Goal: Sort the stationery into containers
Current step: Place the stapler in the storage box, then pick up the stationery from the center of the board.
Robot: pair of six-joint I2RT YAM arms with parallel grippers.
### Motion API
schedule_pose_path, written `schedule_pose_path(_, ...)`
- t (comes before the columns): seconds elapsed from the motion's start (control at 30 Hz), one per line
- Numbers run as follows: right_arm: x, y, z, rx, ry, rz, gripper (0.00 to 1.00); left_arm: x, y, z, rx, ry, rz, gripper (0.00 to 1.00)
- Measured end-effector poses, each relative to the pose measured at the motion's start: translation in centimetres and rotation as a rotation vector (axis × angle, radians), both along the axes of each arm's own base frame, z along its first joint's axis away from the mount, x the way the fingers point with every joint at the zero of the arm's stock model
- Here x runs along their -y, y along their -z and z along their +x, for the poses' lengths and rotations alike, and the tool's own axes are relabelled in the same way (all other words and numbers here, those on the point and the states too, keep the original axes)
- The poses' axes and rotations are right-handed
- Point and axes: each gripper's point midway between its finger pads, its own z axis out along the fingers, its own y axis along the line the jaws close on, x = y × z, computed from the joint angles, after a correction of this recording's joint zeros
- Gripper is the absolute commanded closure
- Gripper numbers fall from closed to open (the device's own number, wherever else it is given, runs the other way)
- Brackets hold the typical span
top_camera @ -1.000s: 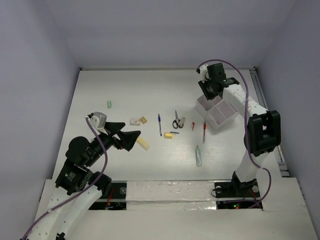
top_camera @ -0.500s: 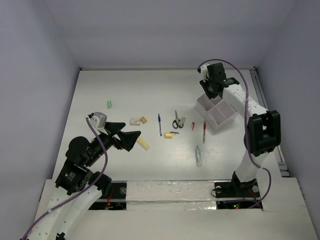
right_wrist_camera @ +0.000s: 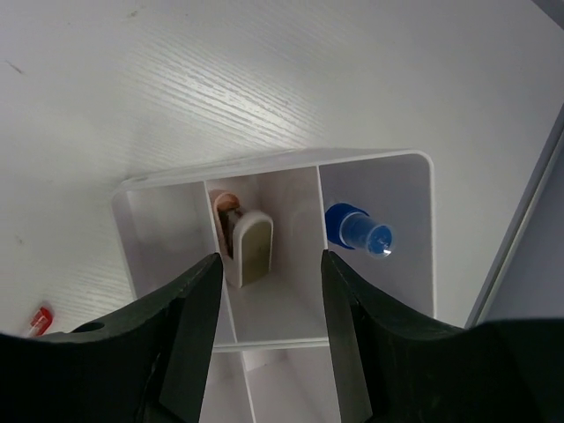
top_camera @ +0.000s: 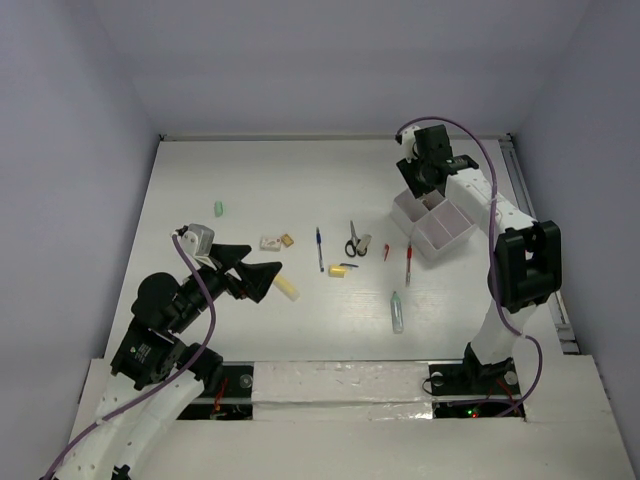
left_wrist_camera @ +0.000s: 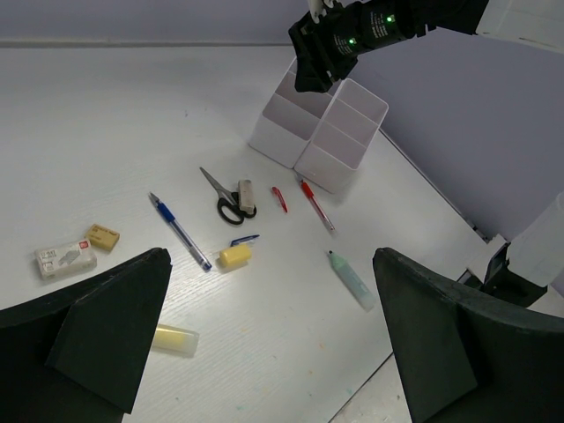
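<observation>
At the near-left edge of the bench [top_camera: 250, 180], the left gripper [left_wrist_camera: 269, 291] hung spread, empty, by a pale yellow stick [left_wrist_camera: 174, 339], likely its next pick; toward the far-right corner, the right gripper [right_wrist_camera: 269, 264] gaped over a beige block [right_wrist_camera: 248, 248] inside the white compartmented tray [right_wrist_camera: 374, 155].

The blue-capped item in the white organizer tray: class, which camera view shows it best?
The right wrist view: it looks down into the organizer tray, so the blue-capped item shows in a corner compartment. The left wrist view shows the tray side-on, its contents hidden; in the top external view the item cannot be made out.
</observation>
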Motion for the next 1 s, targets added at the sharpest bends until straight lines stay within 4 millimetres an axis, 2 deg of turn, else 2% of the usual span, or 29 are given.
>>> schedule_pose_path(0.1,-0.6,0.0,-0.1,-0.002,-0.01,0.035,0.45,0.0,0.0,0.0,0.0,0.0,0.0,0.01)
schedule_pose_path(0.17,-1.8,-0.4,-0.3,0.003,-0.04,0.077,0.45,0.0,0.0,0.0,0.0,0.0,0.0,0.01)
schedule_pose_path(0.27,-5.4,-2.1,-1.0,0.04,-0.124,0.152,0.45,-0.1,0.0,0.1,0.001,-0.008,0.0,0.01)
schedule_pose_path(0.33,-9.3,-3.3,-1.9,0.065,-0.219,0.21,0.45,-0.5,-0.1,0.2,0.007,-0.029,-0.003,0.01)
schedule_pose_path(0.4,-14.8,-4.3,-3.3,0.087,-0.346,0.273,0.45,-1.1,-0.5,0.2,0.022,-0.064,-0.012,0.01)
schedule_pose_path(0.43,-16.4,-4.4,-3.8,0.089,-0.385,0.301,0.44,-1.6,-0.6,0.3,0.027,-0.09,-0.015,0.01)
schedule_pose_path(0.5,-22.4,-4.1,-6.6,0.062,-0.535,0.363,0.44,-2.5,-1.3,0.0,0.053,-0.132,-0.032,0.01)
schedule_pose_path(0.6,-28.7,-2.0,-9.6,-0.007,-0.685,0.437,0.42,-4.3,-2.8,-0.3,0.093,-0.214,-0.061,0.01)
schedule_pose_path(0.67,-31.3,0.2,-10.6,-0.064,-0.735,0.453,0.42,-5.4,-4.4,-0.7,0.127,-0.255,-0.087,0.01)
schedule_pose_path(0.8,-35.3,5.3,-11.7,-0.17,-0.785,0.447,0.4,-6.9,-8.0,-1.9,0.194,-0.297,-0.141,0.01)
schedule_pose_path(0.9,-37.7,7.5,-11.7,-0.195,-0.807,0.429,0.39,-7.5,-9.5,-2.5,0.224,-0.313,-0.166,0.01)
schedule_pose_path(1.0,-39.9,8.6,-11.5,-0.196,-0.823,0.404,0.38,-7.8,-9.9,-2.5,0.232,-0.324,-0.169,0.01)
